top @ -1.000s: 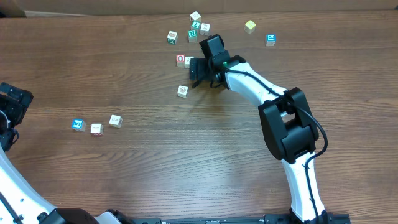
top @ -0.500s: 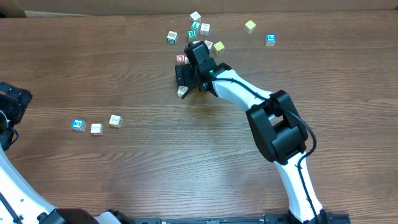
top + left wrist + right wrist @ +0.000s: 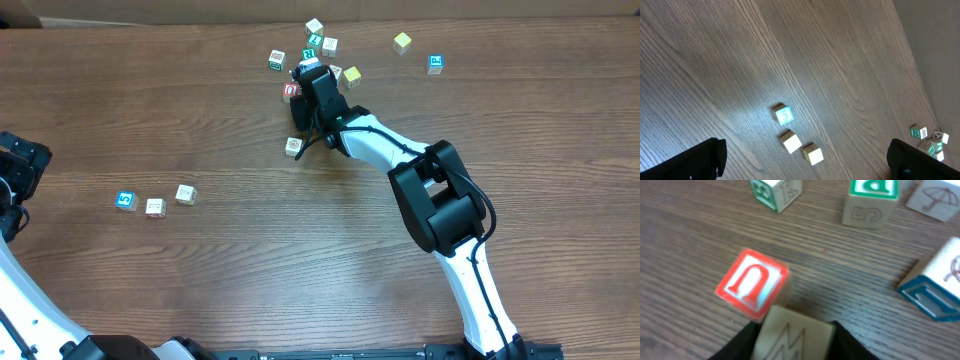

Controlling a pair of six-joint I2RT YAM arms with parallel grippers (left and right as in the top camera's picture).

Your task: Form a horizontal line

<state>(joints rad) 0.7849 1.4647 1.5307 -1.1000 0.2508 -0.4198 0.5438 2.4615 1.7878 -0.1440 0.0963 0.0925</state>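
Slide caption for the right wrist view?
Right gripper clamps a pale letter cube beside the red U cube, a green-lettered cube beyond.

The overhead camera looked straight down on the whole wooden table (image 3: 200,280). The left wrist camera hung high, tilted toward the far edge. It shared the blue-faced cube (image 3: 784,115) with the overhead. The right wrist camera sat low and very near: the red-faced cube (image 3: 753,282) — also seen overhead — and a pale letter cube (image 3: 792,337) loomed large.
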